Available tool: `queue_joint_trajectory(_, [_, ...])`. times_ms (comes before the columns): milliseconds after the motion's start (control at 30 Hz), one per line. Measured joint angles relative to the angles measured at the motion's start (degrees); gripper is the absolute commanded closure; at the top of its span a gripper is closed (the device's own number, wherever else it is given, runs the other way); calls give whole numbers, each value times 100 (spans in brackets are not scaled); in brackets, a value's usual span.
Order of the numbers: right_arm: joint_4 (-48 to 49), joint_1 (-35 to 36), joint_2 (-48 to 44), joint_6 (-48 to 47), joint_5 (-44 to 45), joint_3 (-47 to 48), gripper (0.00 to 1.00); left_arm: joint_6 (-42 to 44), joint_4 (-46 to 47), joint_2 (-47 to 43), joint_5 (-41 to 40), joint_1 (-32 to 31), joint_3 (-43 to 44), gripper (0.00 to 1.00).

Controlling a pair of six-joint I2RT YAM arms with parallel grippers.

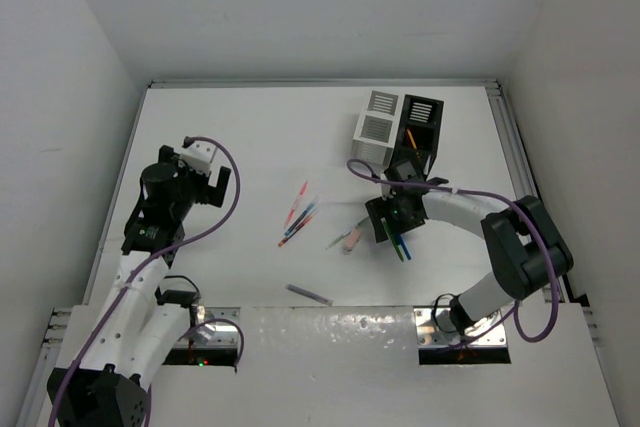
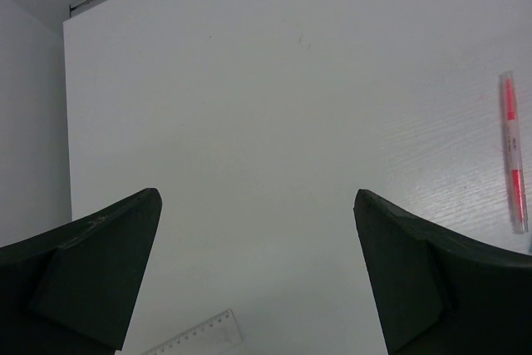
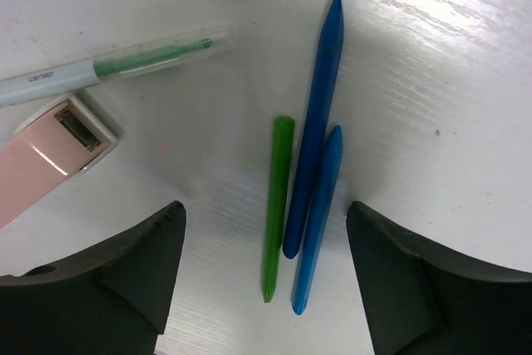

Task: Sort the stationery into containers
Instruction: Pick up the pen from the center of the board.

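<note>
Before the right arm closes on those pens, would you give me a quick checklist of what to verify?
1. Right gripper open: ok.
2. Pens between its fingers: ok; the green pen, long blue pen and short blue pen lie there.
3. Single pen isolated: not ok; the three lie bunched side by side.
4. Pink stapler clear of the fingers: ok.
5. Left gripper open and well away: ok.
6. Room in the black container: cannot tell.

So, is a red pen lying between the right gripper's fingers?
No, only one green pen and two blue pens lie between the open jaws of the right gripper.
</note>
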Motion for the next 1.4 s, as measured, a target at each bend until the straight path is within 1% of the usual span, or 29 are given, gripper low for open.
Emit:
queue_joint_trajectory(100, [42,-2,0,55,114,-26,39,9,7,0,-13,0,0,0])
queue_joint_trajectory(133, [42,-2,0,85,170,-33,47,17,13,0,-24,0,0,0])
queue_joint_trajectory(200, [31,-2,0,179,297,-44,54,33,24,0,-66,0,0,0])
queue_joint_trajectory(233, [31,0,0,223,374,-52,62,42,24,2,-92,0,0,0])
queue_joint_trajectory(300, [42,-2,-2,289,483,-74,71,63,28,9,-129,0,0,0])
queue_joint_trajectory(333, [48,-4,-7,304,505,-85,80,70,33,11,-146,0,0,0])
queue_joint_trajectory(433, [83,-4,-20,356,496,-109,91,105,79,39,-170,0,0,0])
queue_joint_trajectory(600, [103,0,-35,367,468,-118,99,157,111,39,-214,0,0,0])
queue_joint_trajectory(700, [98,2,-55,352,457,-118,100,170,111,39,-236,0,0,0])
queue_joint_trajectory(1167, [-260,50,-442,186,492,-116,100,175,114,39,-256,0,0,0])
queue_joint_trajectory(1400, [-267,76,-647,140,612,-116,100,177,114,39,-254,0,0,0])
